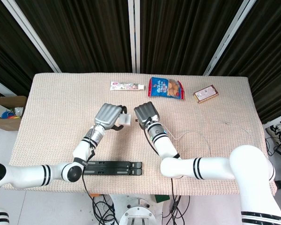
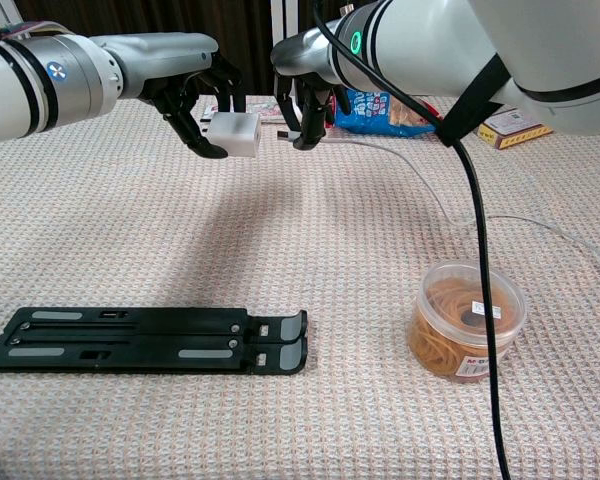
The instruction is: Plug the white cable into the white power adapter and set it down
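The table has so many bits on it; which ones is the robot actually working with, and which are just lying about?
In use:
white power adapter, held up by the left hand
white cable, its plug end held by the right hand, close to the adapter

Just lying about:
black folding stand
tub of rubber bands
snack bag
tube
small box

Bright, even overhead light, soft shadows on the table (image 2: 310, 260), both views sharp, no glare.
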### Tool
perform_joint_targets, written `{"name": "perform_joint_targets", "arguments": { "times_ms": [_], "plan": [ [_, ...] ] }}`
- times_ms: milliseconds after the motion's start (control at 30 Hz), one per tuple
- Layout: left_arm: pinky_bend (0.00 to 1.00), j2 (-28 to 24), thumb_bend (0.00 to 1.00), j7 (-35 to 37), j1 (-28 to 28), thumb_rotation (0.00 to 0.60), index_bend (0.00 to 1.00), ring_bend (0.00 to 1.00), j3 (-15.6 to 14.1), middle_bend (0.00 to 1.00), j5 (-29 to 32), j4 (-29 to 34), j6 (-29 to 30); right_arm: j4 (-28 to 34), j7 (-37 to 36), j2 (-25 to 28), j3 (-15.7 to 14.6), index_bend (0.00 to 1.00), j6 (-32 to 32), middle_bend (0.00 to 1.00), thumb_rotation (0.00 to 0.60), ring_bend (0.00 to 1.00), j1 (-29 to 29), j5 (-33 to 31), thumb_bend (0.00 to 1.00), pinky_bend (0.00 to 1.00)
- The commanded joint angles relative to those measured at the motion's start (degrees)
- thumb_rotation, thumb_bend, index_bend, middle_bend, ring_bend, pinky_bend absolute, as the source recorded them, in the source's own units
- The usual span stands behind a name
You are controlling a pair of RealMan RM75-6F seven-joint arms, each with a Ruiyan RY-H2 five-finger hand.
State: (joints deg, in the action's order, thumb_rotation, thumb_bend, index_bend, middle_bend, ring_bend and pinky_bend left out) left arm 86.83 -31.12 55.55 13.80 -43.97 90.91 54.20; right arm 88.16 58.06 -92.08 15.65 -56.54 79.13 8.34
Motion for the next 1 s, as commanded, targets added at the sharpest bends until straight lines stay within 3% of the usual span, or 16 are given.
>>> {"name": "perform_joint_targets", "arguments": {
  "times_ms": [33, 1000],
  "plan": [
    [0.96, 0.22, 0.41, -0.58, 0.41, 0.582, 0.57, 0.78, -0.04, 0.49, 0.75, 0.26, 0.51, -0.31, 0.05, -0.27, -0.05, 0.63, -0.16, 0.63, 0.6, 0.47, 0.35, -0.2, 1.0, 0.51],
    [0.97, 1.64, 0.41, -4.35, 3.49, 0.564, 0.57, 0.78, -0.77, 0.49, 5.03, 0.59, 2.53, -2.24, 0.38, -2.32, -0.48, 0.63, -0.95, 0.64, 0.6, 0.48, 2.36, -1.11, 1.0, 0.52]
  ]
}}
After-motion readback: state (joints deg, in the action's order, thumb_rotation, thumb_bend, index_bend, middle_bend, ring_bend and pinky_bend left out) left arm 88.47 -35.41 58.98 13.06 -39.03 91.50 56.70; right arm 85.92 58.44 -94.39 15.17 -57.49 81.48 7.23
